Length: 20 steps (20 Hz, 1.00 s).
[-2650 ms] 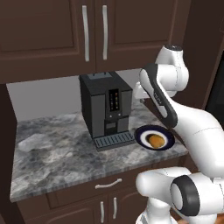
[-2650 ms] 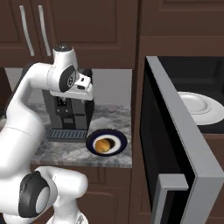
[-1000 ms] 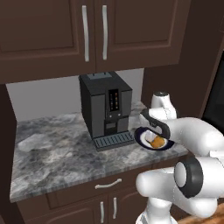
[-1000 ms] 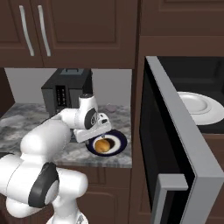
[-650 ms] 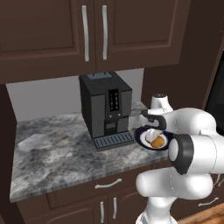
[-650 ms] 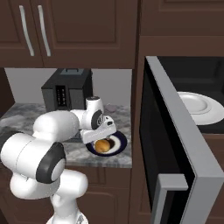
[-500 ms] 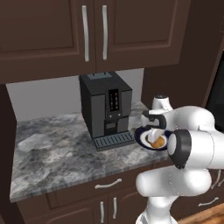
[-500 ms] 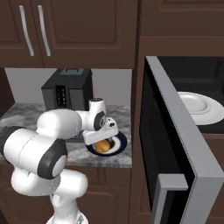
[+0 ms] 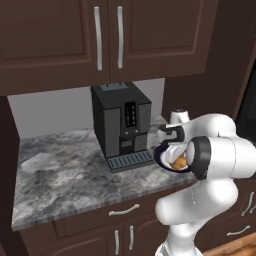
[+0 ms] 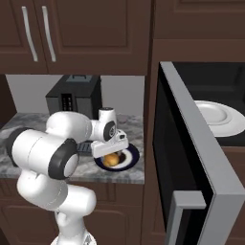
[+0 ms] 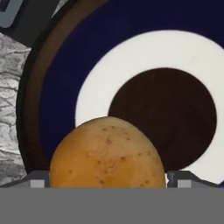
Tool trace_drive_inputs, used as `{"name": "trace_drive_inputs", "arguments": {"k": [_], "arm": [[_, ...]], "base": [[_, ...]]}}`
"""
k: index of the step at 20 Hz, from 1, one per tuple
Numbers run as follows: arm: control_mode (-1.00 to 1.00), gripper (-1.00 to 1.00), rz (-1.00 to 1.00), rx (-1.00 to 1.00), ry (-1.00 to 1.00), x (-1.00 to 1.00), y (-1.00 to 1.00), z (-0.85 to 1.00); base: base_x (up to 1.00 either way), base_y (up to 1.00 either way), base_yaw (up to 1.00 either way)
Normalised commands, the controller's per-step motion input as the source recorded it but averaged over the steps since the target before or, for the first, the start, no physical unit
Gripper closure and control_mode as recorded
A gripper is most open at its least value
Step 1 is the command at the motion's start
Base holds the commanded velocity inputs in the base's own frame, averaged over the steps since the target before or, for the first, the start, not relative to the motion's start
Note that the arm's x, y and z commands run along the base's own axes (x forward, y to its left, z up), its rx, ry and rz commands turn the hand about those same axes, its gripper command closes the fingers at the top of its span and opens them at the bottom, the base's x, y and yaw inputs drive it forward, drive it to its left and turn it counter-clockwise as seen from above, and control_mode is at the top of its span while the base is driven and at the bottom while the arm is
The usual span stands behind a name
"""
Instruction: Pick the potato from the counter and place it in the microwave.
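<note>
On the worktop, just right of the coffee machine, I have the fingers spread either side of the potato on its dark plate — closing off-centre could roll it free, well short of the microwave at far right.

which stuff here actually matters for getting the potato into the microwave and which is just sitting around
Part of the job:
potato, on the blue plate between the pincer tips
counter
microwave, door open, white plate inside

Just lying about:
blue plate under the potato
black coffee machine
upper cabinets
</note>
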Motion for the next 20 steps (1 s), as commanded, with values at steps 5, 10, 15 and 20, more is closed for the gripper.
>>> {"name": "trace_drive_inputs", "arguments": {"k": [5, 10, 15, 20], "arm": [[-1.00, -1.00, 0.00, 0.00, 0.09, -0.11, 0.00, -0.54], [-1.00, -1.00, 0.00, 0.00, 0.07, -0.04, 0.00, -0.54], [-1.00, 1.00, 0.00, 0.02, 0.03, -0.34, 0.00, -0.46], [-1.00, 1.00, 0.00, 0.08, -0.09, -0.47, -0.01, -0.03]], "base": [[0.00, 0.00, 0.00], [0.00, 0.00, 0.00], [0.00, 0.00, 0.00], [0.00, 0.00, 0.00]]}}
